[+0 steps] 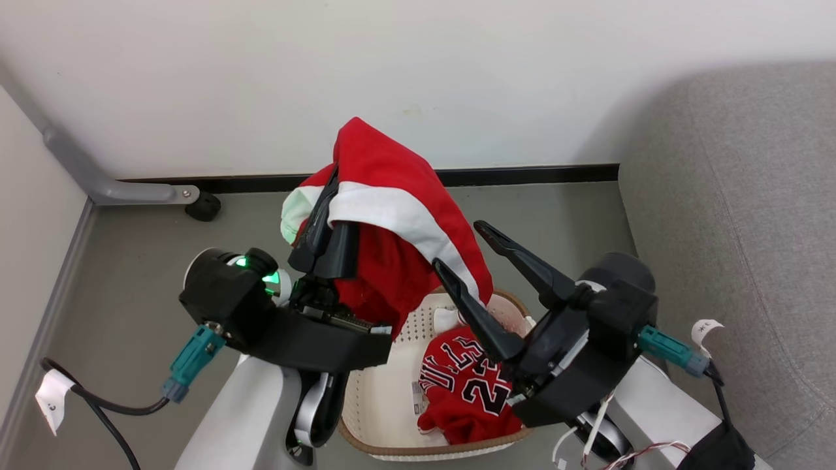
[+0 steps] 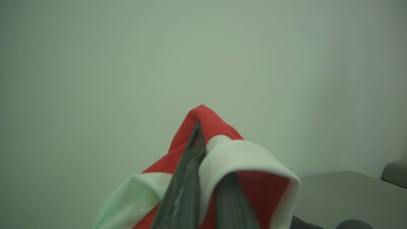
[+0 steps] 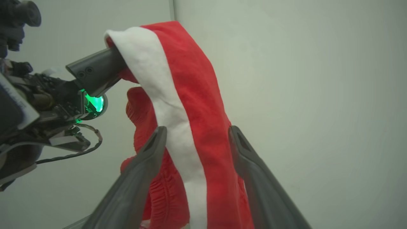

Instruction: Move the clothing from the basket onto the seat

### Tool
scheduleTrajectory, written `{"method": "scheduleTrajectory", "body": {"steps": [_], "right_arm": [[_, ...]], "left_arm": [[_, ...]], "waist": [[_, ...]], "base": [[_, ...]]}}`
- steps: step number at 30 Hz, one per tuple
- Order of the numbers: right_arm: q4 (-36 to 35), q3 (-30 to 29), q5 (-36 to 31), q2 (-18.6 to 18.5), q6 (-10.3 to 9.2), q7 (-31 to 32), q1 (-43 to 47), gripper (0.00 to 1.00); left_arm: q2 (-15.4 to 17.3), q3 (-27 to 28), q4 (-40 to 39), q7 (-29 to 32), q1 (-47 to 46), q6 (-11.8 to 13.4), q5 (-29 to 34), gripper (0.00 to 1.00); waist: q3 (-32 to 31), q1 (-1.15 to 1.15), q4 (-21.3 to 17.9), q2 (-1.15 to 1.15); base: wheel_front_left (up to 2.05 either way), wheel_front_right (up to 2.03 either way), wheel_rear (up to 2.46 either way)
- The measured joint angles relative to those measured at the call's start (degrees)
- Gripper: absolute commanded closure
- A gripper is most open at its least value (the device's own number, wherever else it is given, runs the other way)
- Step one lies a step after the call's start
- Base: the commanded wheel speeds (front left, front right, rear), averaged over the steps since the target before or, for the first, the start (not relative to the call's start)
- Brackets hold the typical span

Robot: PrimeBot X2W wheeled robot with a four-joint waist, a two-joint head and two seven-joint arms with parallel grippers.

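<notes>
My left gripper (image 1: 328,199) is shut on the red garment with a broad white stripe (image 1: 392,202), holding it high above the basket (image 1: 366,418). The cloth drapes over the left fingers (image 2: 190,159) and hangs down towards the basket. In the basket lies the red jersey (image 1: 465,385) with black-and-white lettering. My right gripper (image 1: 456,243) stands open by the hanging garment's lower right side. In the right wrist view the garment (image 3: 197,95) hangs between and beyond the spread right fingers (image 3: 149,159); whether they touch it I cannot tell. The grey seat (image 1: 738,228) lies to the right.
A white wall with a black baseboard (image 1: 535,174) closes the far side. A grey metal bar with a black caster (image 1: 202,206) stands at the left on the grey floor. Cables with teal plugs (image 1: 192,362) hang from both wrists.
</notes>
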Motion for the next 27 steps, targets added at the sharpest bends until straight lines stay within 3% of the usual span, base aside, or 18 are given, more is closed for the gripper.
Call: {"method": "scheduleTrajectory", "body": {"steps": [11,27], "right_arm": [[5.93,6.83,0.04,-1.8,0.0,0.0,-3.72,0.0],[12.9,11.5,-0.16,1.37,0.0,0.0,-8.15,0.0]], "left_arm": [[-0.85,-1.16,-0.09,-0.09,-0.06,-0.9,0.34,1.0],[-1.65,-3.15,-0.08,-0.09,-0.13,-1.45,0.51,1.0]], "waist": [[0.26,0.0,1.2,0.0],[0.29,0.0,3.13,0.0]], "base": [[0.0,0.0,0.0],[0.0,0.0,0.0]]}}
